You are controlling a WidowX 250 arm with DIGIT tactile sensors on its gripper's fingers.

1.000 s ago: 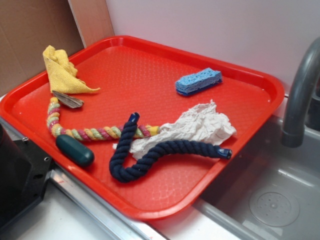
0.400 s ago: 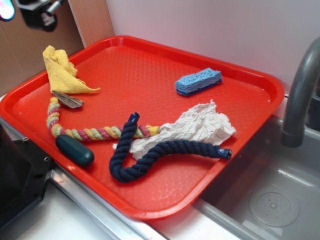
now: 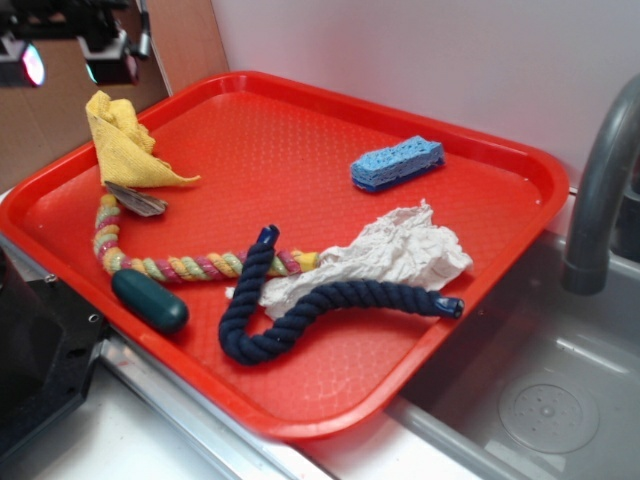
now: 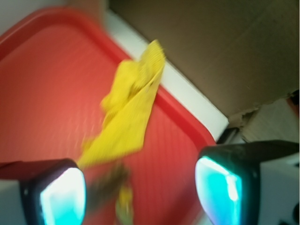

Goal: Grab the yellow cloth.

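Note:
The yellow cloth (image 3: 122, 145) is a small crumpled mustard rag lying at the far left corner of the red tray (image 3: 300, 130), one pointed corner reaching right. In the wrist view the yellow cloth (image 4: 131, 108) lies below and ahead of the jaws. My gripper (image 3: 75, 50) hangs in the air above and to the left of the cloth, apart from it. In the wrist view the gripper (image 4: 140, 192) is open, its two fingers wide apart with nothing between them. The image is motion-blurred.
On the tray lie a braided pink-yellow-green rope (image 3: 170, 262) with yellow ends, a flat grey-brown piece, a dark blue rope (image 3: 300, 305), a white crumpled rag (image 3: 390, 255), a blue sponge (image 3: 397, 162) and a dark green oblong (image 3: 150, 300). A sink (image 3: 540, 400) and grey faucet (image 3: 600, 170) are at right.
The gripper has come into the exterior view from the top left and moved right and slightly down toward the cloth. The things on the tray have not moved.

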